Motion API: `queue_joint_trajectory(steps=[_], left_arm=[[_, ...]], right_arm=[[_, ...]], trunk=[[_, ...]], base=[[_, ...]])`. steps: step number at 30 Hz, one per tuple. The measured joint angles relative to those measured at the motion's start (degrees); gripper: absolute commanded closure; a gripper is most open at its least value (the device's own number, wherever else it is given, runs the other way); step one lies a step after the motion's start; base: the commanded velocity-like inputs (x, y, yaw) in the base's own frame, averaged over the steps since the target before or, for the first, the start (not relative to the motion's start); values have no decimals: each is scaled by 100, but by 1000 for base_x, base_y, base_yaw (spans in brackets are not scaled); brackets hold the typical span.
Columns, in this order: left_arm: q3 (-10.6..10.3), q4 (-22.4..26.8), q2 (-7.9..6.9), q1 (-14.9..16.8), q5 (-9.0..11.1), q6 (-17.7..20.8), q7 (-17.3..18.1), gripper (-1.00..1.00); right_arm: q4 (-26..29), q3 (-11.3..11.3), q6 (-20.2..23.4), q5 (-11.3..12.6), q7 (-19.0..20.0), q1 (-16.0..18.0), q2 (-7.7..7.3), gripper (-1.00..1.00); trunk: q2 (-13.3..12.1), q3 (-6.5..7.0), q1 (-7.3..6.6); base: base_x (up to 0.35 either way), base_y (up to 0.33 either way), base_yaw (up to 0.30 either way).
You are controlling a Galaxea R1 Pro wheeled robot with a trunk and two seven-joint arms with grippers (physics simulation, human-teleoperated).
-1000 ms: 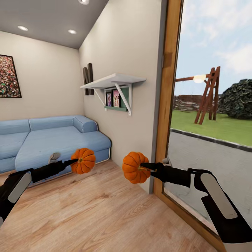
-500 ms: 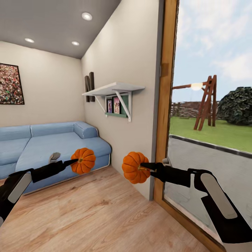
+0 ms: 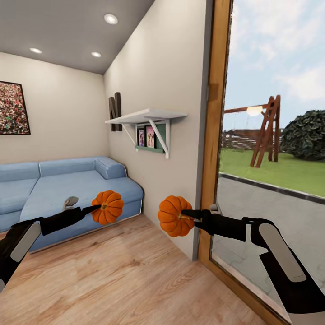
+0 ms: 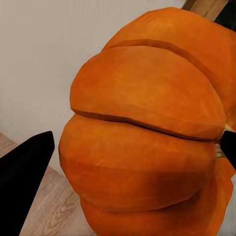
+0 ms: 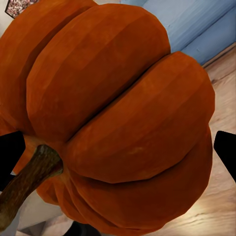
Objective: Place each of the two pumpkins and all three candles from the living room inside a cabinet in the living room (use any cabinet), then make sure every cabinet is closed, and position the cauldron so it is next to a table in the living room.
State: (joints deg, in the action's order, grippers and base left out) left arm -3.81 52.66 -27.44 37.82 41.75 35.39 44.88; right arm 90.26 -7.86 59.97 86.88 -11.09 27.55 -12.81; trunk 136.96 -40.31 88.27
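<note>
Head view: both arms out front, each carrying a pumpkin in the air above the wood floor (image 3: 135,280). Left gripper (image 3: 95,209) is clamped on the left pumpkin (image 3: 107,207), which hangs in front of the blue sofa (image 3: 67,185). Right gripper (image 3: 186,214) is clamped on the right pumpkin (image 3: 174,215), close to the wall corner beside the glass door (image 3: 271,189). Shelf (image 3: 144,116) on the wall ahead. No cabinet, candles or cauldron here.

Left wrist view: the left pumpkin's ribbed side sits between the dark fingers (image 4: 24,182), pale wall behind.

Right wrist view: the right pumpkin is held stem-side toward the camera, stem (image 5: 27,184) at the edge, sofa and floor behind.

Judgement: this is the transit step, both pumpkins in hand and on the way to storage. Next move calls for turning the base until the low dark cabinet comes into sight, then getting a drawer open, which likely means setting one pumpkin down first since both grippers are occupied.
</note>
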Motion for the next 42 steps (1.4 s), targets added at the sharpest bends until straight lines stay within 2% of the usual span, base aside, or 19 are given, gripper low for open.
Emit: queue_joint_trajectory(steps=[12, 42], left_arm=[[0, 0, 3, 1, 1, -6, 20, 100], [0, 1, 7, 1, 0, -22, 17, 100]], right_arm=[[-6, -2, 0, -12, -8, -2, 11, 100], [-14, -9, 0, -4, -9, -4, 18, 100]], trunk=[[-481, 104, -264], [-1684, 364, -923]], base=[[0, 0, 8], [0, 0, 68]])
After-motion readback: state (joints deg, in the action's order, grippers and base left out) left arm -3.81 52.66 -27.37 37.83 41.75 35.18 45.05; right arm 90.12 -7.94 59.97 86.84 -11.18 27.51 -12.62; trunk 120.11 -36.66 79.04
